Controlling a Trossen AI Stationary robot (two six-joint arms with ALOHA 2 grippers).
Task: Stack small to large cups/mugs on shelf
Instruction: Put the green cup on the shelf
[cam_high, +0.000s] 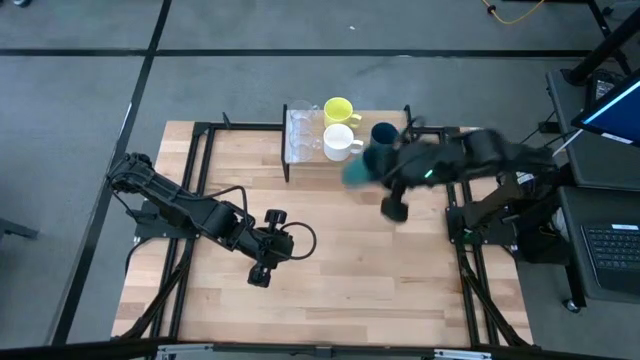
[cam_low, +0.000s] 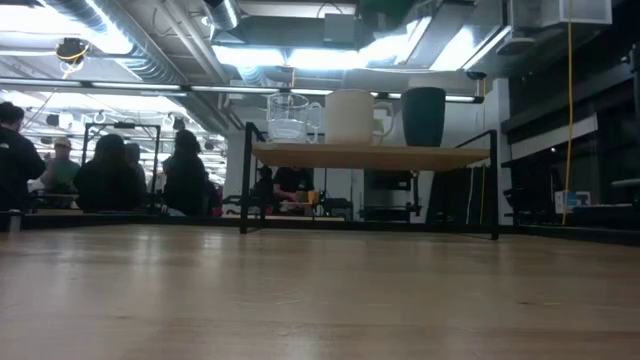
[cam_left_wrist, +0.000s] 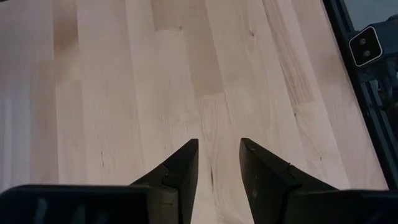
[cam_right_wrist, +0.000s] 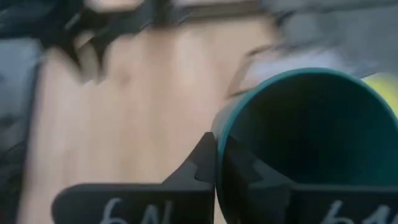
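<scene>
— While the shelf (cam_high: 345, 158) already carries the dark blue cup (cam_high: 383, 133), white mug (cam_high: 338, 143), yellow mug (cam_high: 337, 108) and clear glasses (cam_high: 300, 135), what remains?

— The teal-green cup (cam_high: 356, 170), clamped in the right gripper (cam_high: 372, 172) just beside the shelf. The left gripper (cam_left_wrist: 218, 163) waits, fingers parted, well away from the shelf.

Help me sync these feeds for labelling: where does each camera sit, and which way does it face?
High: overhead, looking straight down; both arms, shelf.
Low: tabletop height, level toward the shelf and room; no arm visible.
Left wrist: on the left arm, facing bare tabletop; left gripper open.
Right wrist: on the right arm; right gripper holds the teal cup.
Shared: high and right wrist show the teal cup.
</scene>
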